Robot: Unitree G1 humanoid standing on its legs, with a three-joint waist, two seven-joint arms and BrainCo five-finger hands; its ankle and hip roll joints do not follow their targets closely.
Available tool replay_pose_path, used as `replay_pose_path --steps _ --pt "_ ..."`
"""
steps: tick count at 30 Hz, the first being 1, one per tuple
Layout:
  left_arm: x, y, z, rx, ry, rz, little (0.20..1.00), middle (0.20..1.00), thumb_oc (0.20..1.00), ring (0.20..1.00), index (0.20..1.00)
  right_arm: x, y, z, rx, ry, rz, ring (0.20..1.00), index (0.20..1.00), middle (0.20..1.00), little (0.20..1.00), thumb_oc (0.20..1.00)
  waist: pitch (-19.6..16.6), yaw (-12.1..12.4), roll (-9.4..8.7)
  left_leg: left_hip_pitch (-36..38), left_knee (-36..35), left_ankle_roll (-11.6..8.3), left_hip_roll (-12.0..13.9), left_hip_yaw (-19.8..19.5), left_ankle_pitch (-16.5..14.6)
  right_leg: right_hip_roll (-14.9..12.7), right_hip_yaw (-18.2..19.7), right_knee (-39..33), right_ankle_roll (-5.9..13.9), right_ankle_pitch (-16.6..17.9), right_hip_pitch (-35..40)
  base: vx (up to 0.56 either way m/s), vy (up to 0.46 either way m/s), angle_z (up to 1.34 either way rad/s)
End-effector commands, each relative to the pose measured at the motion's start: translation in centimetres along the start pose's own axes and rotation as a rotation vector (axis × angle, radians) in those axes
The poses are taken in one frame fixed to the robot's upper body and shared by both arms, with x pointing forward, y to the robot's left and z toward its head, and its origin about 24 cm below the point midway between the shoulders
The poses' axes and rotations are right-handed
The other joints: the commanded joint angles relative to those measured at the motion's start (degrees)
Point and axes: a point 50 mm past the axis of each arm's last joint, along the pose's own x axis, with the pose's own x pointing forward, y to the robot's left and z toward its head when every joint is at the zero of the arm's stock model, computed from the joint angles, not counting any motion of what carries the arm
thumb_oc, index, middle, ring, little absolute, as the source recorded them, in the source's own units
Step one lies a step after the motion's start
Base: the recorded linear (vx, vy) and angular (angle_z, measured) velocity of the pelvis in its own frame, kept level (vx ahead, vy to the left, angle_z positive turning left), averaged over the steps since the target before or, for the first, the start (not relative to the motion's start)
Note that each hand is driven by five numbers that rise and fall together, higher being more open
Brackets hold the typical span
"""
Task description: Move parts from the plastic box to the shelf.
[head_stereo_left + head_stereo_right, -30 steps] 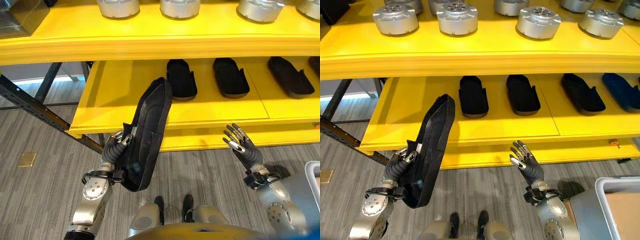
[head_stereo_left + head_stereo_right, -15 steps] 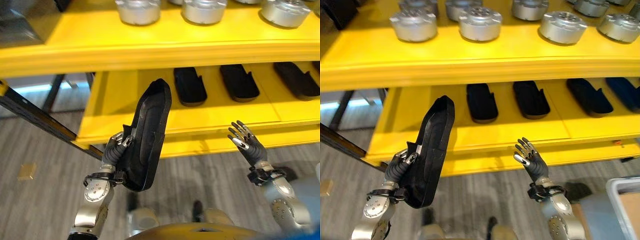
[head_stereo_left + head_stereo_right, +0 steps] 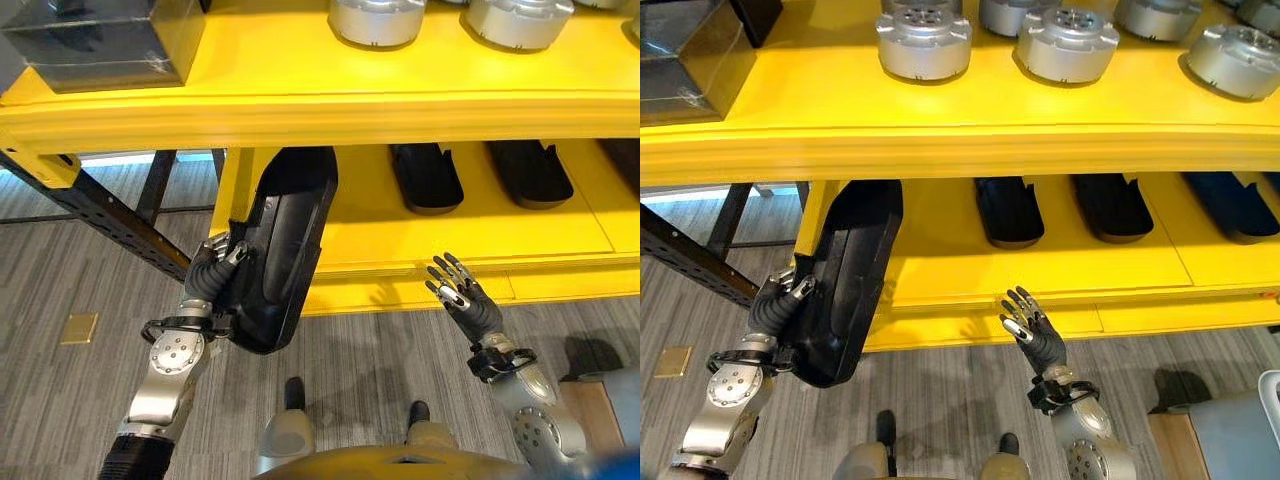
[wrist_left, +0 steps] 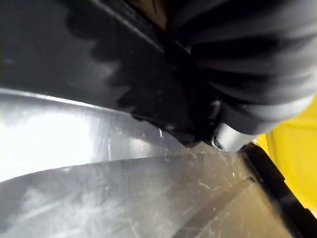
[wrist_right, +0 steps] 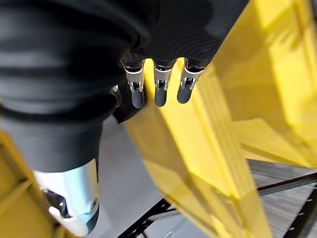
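Since 1 s ago the long black part [image 3: 282,245] has gone up and fwd: its top end now sits tucked under the front edge of the yellow shelf [image 3: 300,105], at the lower level's left end; before, it stood clear in front. Left hand [image 3: 213,275] grips the part low on its side, fingers curled round the edge. Right hand [image 3: 460,295] hovers in front of the shelf's lower lip, fingers spread, holding nothing. At least 3 more black parts [image 3: 427,177] lie further along that level; silver discs [image 3: 924,39] on top.
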Motion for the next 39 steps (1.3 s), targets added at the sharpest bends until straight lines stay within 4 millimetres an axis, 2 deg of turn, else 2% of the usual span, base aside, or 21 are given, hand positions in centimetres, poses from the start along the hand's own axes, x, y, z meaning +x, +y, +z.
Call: replay_pose_path --steps 1,3,4,11,14,18,24,25,29,30,33,34,39 --pt "3.2 0.5 4.1 -0.011 -0.225 0.090 0.200 0.200 0.200 0.200 0.200 0.5 1.3 2.0 -0.015 -0.084 0.081 1.000 1.000 1.000 1.000 1.000 0.94 -1.70 -1.55 -4.18 9.71 0.31 2.36 2.15 -5.59 -2.22 -0.61 3.40 -0.31 -2.25 -0.97 -0.08 0.015 -0.03" --pt "4.8 0.1 5.0 -0.017 -0.257 0.124 0.200 0.200 0.200 0.200 0.200 0.8 1.9 1.9 -0.006 -0.077 0.108 1.000 1.000 1.000 1.000 1.000 2.39 -2.23 -1.87 -6.20 11.10 0.13 2.86 2.04 -5.57 -2.04 -0.31 4.52 -0.54 -2.11 -3.33 -0.10 -0.006 0.00" --pt "4.8 0.1 5.0 -0.017 -0.258 0.124 0.200 0.200 0.200 0.200 0.200 0.8 1.9 1.9 -0.006 -0.078 0.108 1.000 1.000 1.000 1.000 1.000 2.39 -2.20 -1.86 -6.28 11.15 0.13 2.88 2.05 -5.59 -2.03 -0.28 4.58 -0.55 -2.13 -3.42 -0.09 -0.003 -0.02" --pt "8.5 0.0 7.9 -0.025 -0.337 0.217 0.200 0.200 0.200 0.200 0.200 1.5 3.0 1.6 -0.003 -0.047 0.164 1.000 1.000 1.000 1.000 1.000 5.50 -3.46 -2.28 -9.27 12.58 -0.55 3.97 1.66 -4.81 -1.42 0.12 7.25 -1.00 -2.31 -7.34 -0.08 -0.010 -0.03" --pt "10.0 0.6 9.2 -0.029 -0.354 0.267 0.200 0.200 0.200 0.200 0.200 1.6 3.4 1.4 -0.001 -0.032 0.187 1.000 1.000 1.000 1.000 1.000 6.61 -4.03 -2.45 -10.56 13.89 -0.89 4.65 1.43 -4.81 -1.11 0.55 9.48 -1.29 -2.79 -9.49 -0.08 -0.018 -0.04" --pt "11.6 2.5 11.6 0.003 -0.404 0.349 0.200 0.200 0.200 0.200 0.200 2.0 4.0 1.1 0.011 -0.017 0.211 1.000 1.000 1.000 1.000 1.000 8.03 -4.53 -2.98 -12.21 16.22 -1.27 5.58 1.20 -5.51 -0.62 1.34 13.50 -1.44 -3.85 -12.62 -0.07 -0.023 -0.07" --pt "13.0 4.7 14.7 0.076 -0.451 0.416 0.200 0.200 0.200 0.200 0.200 2.4 4.4 1.0 0.012 -0.010 0.232 1.000 1.000 1.000 1.000 1.000 8.96 -4.79 -3.42 -15.77 18.73 -1.95 6.53 -0.02 -5.43 -0.38 1.10 18.44 -1.75 -5.74 -16.50 -0.05 -0.045 0.01" --pt "13.0 4.7 14.7 0.076 -0.452 0.415 0.200 0.200 0.200 0.200 0.200 2.4 4.4 1.0 0.013 -0.010 0.232 1.000 1.000 1.000 1.000 1.000 8.95 -4.78 -3.43 -15.80 18.76 -1.95 6.54 -0.02 -5.44 -0.38 1.10 18.47 -1.75 -5.75 -16.53 -0.04 -0.037 0.06" --pt "14.4 6.3 17.4 0.138 -0.460 0.449 0.200 0.200 0.200 0.200 0.200 2.9 4.7 1.1 0.008 -0.005 0.246 1.000 1.000 1.000 1.000 1.000 9.85 -5.23 -3.39 -18.79 21.81 -1.88 6.86 -0.68 -6.23 -0.48 1.77 22.29 -1.93 -6.74 -20.53 -0.03 -0.017 0.08" --pt "14.6 6.6 17.9 0.153 -0.462 0.452 0.200 0.200 0.200 0.200 0.200 2.9 4.7 1.0 0.012 -0.002 0.246 1.000 1.000 1.000 1.000 1.000 10.12 -5.26 -3.25 -18.93 23.27 -2.17 7.09 -0.71 -7.84 -0.65 1.90 23.64 -1.62 -8.06 -20.73 0.00 0.000 0.00" --pt "14.9 7.0 18.7 0.165 -0.464 0.452 0.200 0.200 0.200 0.200 0.200 3.0 4.6 1.0 0.010 0.000 0.245 1.000 1.000 1.000 1.000 1.000 10.37 -5.46 -3.15 -19.97 24.26 -2.07 7.13 -0.76 -8.27 -0.84 2.16 24.91 -1.59 -8.49 -22.06 0.00 0.010 -0.03" --pt "15.1 7.4 19.9 0.212 -0.476 0.448 0.200 0.200 0.200 0.200 0.200 3.0 4.6 1.0 0.016 0.003 0.246 1.000 1.000 1.000 1.000 1.000 10.63 -5.64 -2.87 -21.42 25.49 -1.89 6.95 -0.84 -8.58 -1.15 2.32 26.43 -1.61 -9.01 -23.62 0.00 0.000 0.00" --pt "15.6 8.3 21.1 0.229 -0.464 0.452 0.200 0.200 0.200 0.200 0.200 2.9 4.0 0.5 0.025 0.018 0.224 1.000 1.000 1.000 1.000 1.000 10.66 -5.95 -2.52 -24.25 27.95 -1.45 6.82 -1.29 -9.46 -1.85 2.47 28.55 -1.60 -9.72 -26.02 0.01 0.014 0.03"
